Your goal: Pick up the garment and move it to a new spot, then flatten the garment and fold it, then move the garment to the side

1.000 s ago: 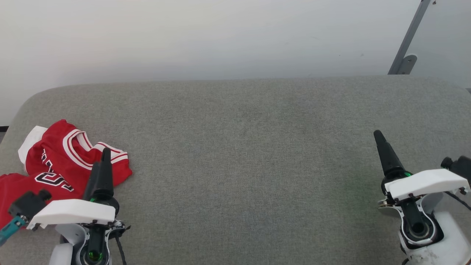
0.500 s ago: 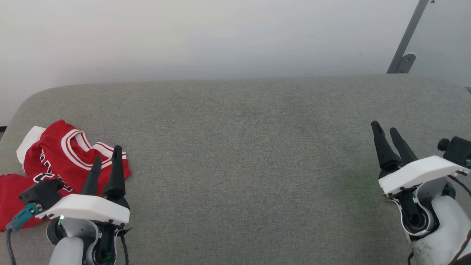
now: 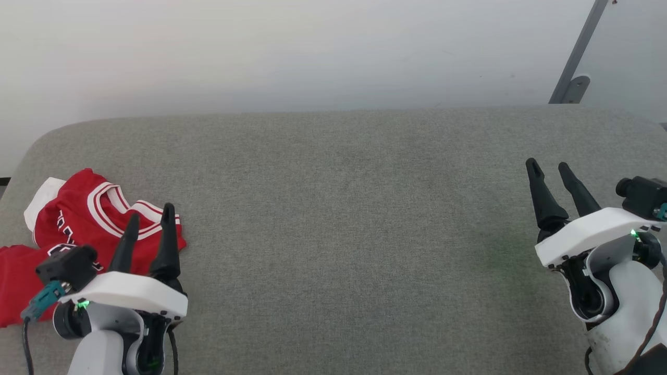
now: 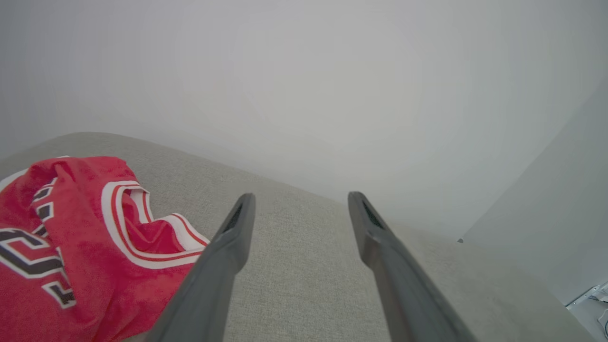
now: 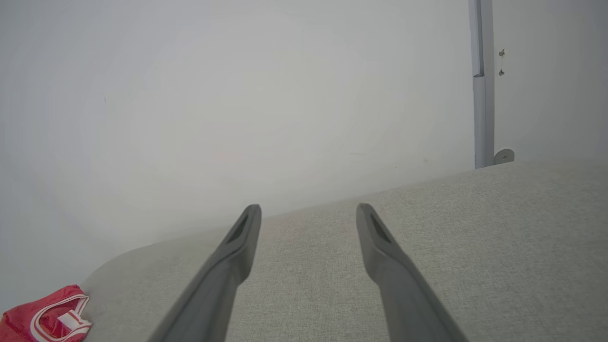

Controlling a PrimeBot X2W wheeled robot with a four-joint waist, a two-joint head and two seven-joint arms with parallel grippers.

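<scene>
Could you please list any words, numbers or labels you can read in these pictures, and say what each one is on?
Black letters edged in white on the red shirt: crumpled and partly hidden, not readable.
Nothing else carries readable text.

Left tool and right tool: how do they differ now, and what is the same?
The left tool stands close beside the garment; the right tool is far from it, over the grey cushion. In the left tool's wrist view the garment looks large; in the right tool's wrist view it is a small corner patch. Both tools are open and empty.
</scene>
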